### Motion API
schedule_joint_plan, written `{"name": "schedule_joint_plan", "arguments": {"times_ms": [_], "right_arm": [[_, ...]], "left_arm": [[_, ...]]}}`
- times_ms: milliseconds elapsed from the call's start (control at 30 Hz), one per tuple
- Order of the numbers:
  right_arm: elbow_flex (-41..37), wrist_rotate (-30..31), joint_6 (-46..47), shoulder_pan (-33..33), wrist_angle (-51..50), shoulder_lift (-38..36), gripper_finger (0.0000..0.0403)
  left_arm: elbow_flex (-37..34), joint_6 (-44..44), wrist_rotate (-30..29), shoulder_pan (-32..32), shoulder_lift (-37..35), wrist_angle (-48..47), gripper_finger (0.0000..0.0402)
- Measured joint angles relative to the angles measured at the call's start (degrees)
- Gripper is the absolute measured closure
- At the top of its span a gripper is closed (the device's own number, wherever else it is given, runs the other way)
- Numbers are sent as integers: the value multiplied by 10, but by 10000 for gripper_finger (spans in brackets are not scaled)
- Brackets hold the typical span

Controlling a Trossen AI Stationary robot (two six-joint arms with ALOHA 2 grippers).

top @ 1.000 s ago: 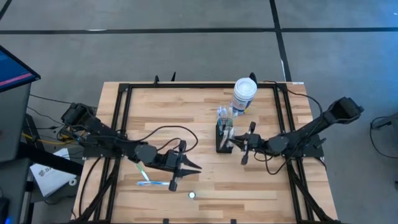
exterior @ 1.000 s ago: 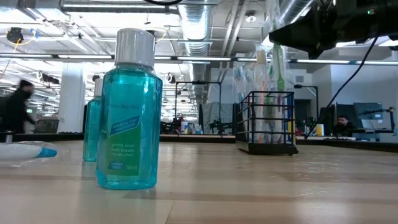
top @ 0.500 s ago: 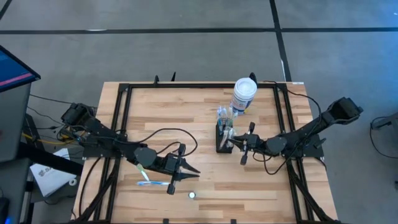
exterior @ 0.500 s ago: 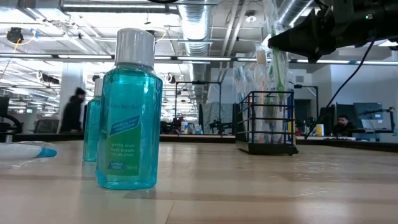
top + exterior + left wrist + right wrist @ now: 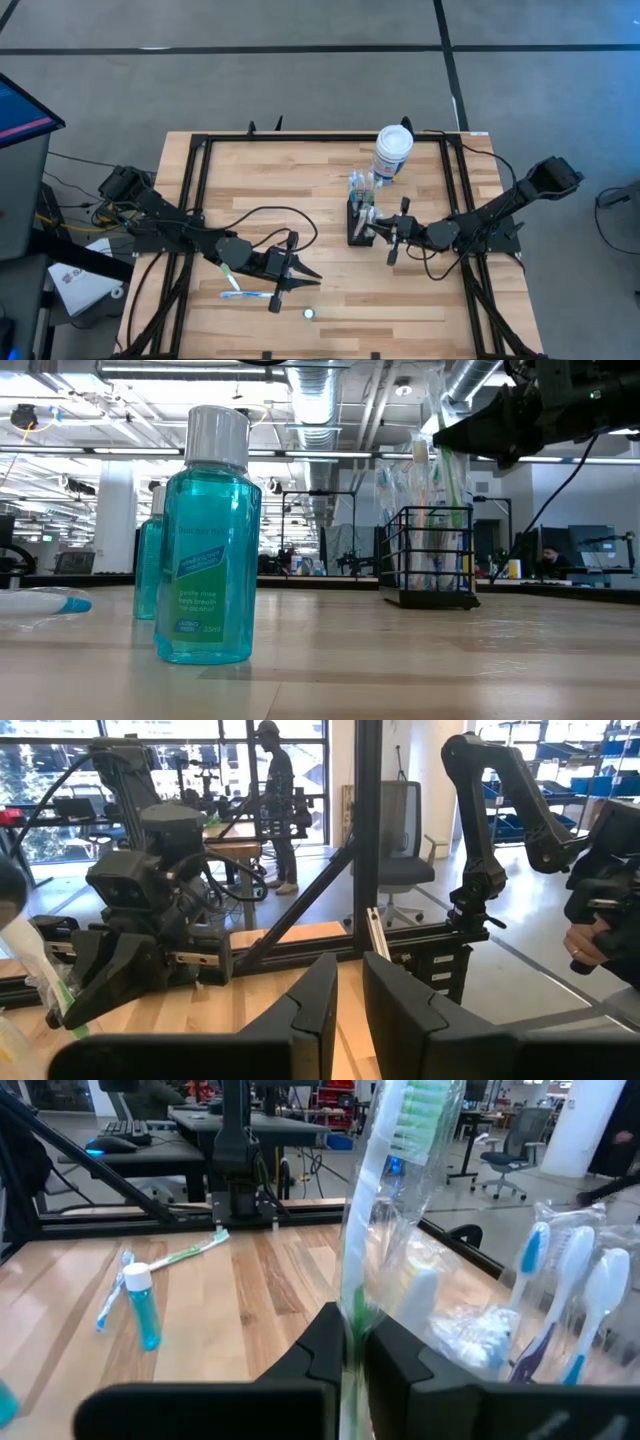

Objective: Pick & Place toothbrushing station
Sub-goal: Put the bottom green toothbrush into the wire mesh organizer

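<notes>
We see the small black wire toothbrush caddy (image 5: 358,222) standing upright near the middle of the wooden surface (image 5: 300,170), just beside the white round canister with the blue label (image 5: 391,153). Our right end effector (image 5: 381,229) is at the caddy, closed on a wrapped green toothbrush (image 5: 390,1190). Our left end effector (image 5: 288,272) waits nearly closed, holding nothing, near a little blue mouthwash bottle (image 5: 208,540).

Bright overhead light (soft shadows), foreground blurred
</notes>
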Motion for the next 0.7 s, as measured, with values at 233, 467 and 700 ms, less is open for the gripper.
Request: {"name": "schedule_joint_plan", "arguments": {"times_ms": [233,467,700], "right_arm": [[-3,0,11,0,5,0,347],[-3,0,8,-1,5,-1,335],[-3,1,8,-3,5,-1,333]], "left_arm": [[0,0,0,0,0,-1,355],[0,0,0,0,0,-2,355],[0,0,0,0,0,-2,355]]}}
